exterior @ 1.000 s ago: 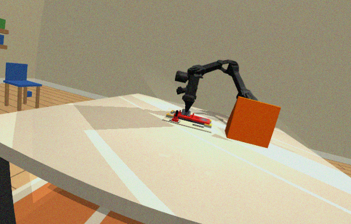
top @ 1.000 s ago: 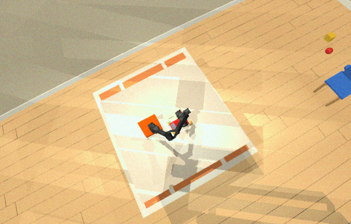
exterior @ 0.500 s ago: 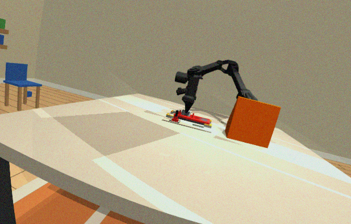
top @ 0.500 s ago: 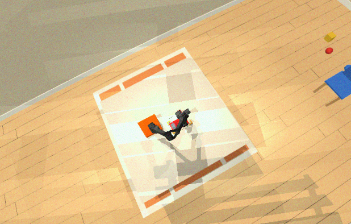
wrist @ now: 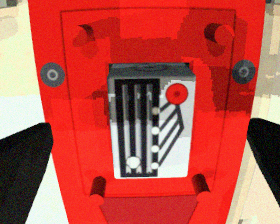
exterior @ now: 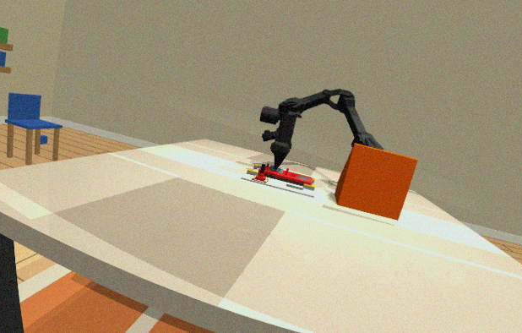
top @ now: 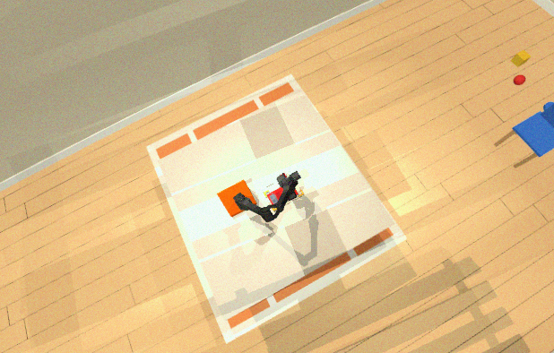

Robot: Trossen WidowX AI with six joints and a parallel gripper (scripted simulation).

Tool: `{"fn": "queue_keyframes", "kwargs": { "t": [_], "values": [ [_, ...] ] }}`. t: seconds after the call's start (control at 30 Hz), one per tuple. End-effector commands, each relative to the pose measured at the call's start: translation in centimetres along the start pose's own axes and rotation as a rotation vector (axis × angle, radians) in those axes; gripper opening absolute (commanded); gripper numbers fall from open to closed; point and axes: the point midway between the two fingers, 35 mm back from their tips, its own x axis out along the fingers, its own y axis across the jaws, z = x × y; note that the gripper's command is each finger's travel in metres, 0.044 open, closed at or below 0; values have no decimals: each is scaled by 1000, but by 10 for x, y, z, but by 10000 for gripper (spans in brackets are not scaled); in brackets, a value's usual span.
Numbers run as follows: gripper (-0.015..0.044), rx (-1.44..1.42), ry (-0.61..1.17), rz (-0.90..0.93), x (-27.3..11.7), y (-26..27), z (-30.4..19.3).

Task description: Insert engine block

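Observation:
The red car body (top: 277, 193) (exterior: 299, 177) (wrist: 83, 55) lies flat on the table. The engine block (wrist: 173, 145) sits in its opening, a white and grey top with black stripes on the left and a red disc at the upper right in the wrist view. Its grey far side shows below a dark edge of the opening; how deep it sits I cannot tell. My gripper (exterior: 278, 167) (wrist: 151, 130) is open, low over the car body, one black finger on each side of the block with a gap to it. I cannot make out the rib.
A big orange box (top: 228, 197) (exterior: 377, 182) stands beside the arm's base. A small red and black part (exterior: 261, 174) stands at the near side of the car body. Grey and yellow pieces show at the car body's corners. A blue chair (top: 539, 132) (exterior: 24, 107) stands off the table.

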Motion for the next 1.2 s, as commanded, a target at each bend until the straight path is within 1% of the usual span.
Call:
{"fn": "queue_keyframes", "kwargs": {
  "t": [0.0,0.1,0.23,0.8,1.17],
  "values": [
    [440,0,0,0,0,0,0],
    [440,-3,-1,-4,-13,1,0],
    [440,-3,-1,-4,-15,1,0],
    [0,-3,-1,-4,-15,1,0],
    [0,-3,-1,-4,-15,1,0]
  ]
}}
